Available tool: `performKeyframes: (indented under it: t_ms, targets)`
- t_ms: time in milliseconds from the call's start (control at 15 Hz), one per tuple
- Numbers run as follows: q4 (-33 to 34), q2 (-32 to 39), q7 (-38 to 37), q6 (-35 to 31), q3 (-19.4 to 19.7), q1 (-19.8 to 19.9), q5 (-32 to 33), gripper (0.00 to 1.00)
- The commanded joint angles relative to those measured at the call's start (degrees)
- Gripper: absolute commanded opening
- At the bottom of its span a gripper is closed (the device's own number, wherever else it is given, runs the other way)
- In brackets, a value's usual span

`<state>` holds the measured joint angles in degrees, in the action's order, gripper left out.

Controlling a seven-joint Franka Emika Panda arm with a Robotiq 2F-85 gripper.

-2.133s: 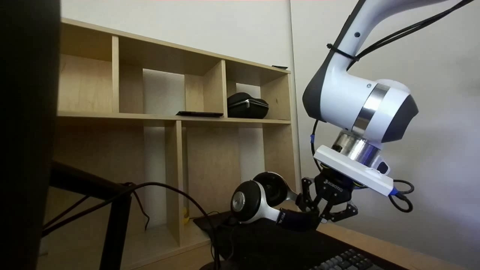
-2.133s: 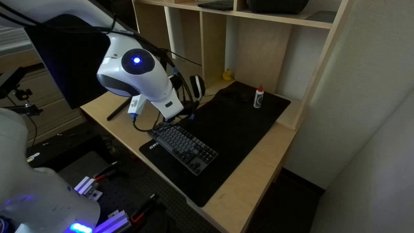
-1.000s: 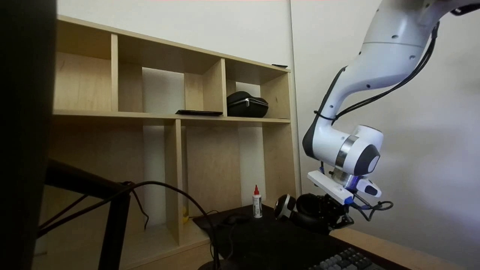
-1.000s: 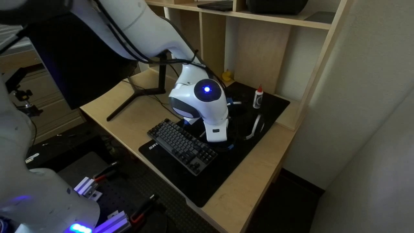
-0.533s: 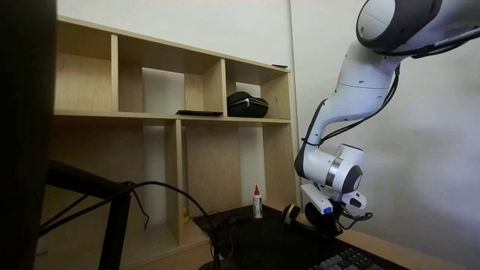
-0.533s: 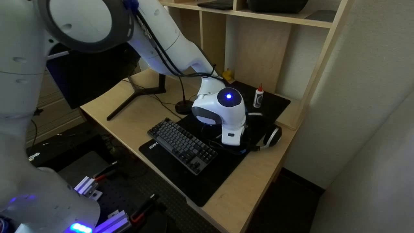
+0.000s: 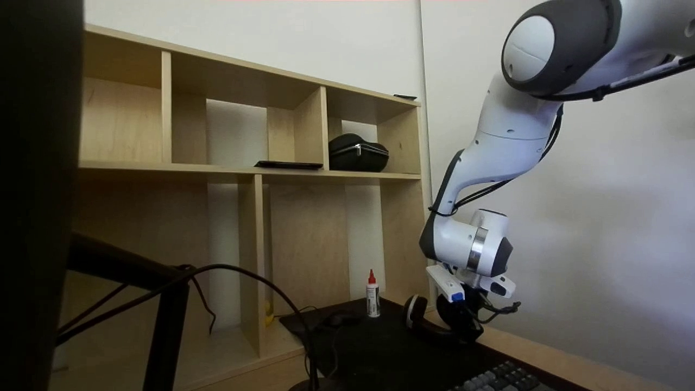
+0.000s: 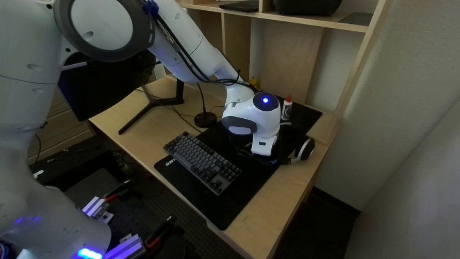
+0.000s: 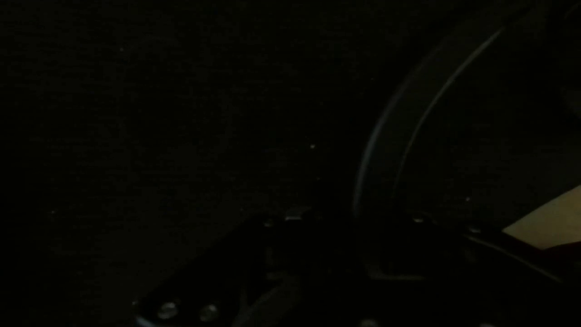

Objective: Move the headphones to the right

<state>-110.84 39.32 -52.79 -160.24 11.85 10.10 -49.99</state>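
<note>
Pincer [image 9: 352, 218]: black, two-fingered, low over the surface; the headband [image 9: 388, 150] runs down between its fingers. Wrist view nearly black; whether clamped on the band or standing apart, cannot tell.

Headphones [image 8: 304, 150]: black and silver, partly hidden by the arm [image 8: 215, 64]; at the side of the mat, one cup seen against the wood margin. Contact with the surface unclear.

Surface [image 8: 285, 183]: desk top, pale wood, bearing a black mat [image 8: 233, 201].

Keyboard [image 8: 203, 162]: grey and black, partly on the mat, partly on wood.

Bottle [image 8: 286, 109]: white, red tip, upright at the rear of the mat.

Monitor [image 8: 107, 90]: black, on a splayed stand [image 8: 154, 104], well apart from the headphones.

Shelf unit [image 7: 251, 260]: pale wood, along the rear; upper row holds a black zip case [image 7: 358, 155] and a flat dark item [image 7: 289, 164].

Wall [image 8: 406, 93]: pale, beyond the side edge, with dark floor [image 8: 309, 223] between.

Edges and room: headphones near the side edge and the shelf unit's end board; mat and wood margin extend from them to the front corner, between keyboard and side edge.
</note>
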Motion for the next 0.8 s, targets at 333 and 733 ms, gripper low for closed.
performKeyframes:
  t_ms: [333,733]
  targets:
    - [-13.2,-13.8,9.9,-9.5,-4.4,1.3,-8.8,0.98]
    - [-17.5,-18.5,17.7,-12.5,-4.1,-0.3,-14.0,1.00]
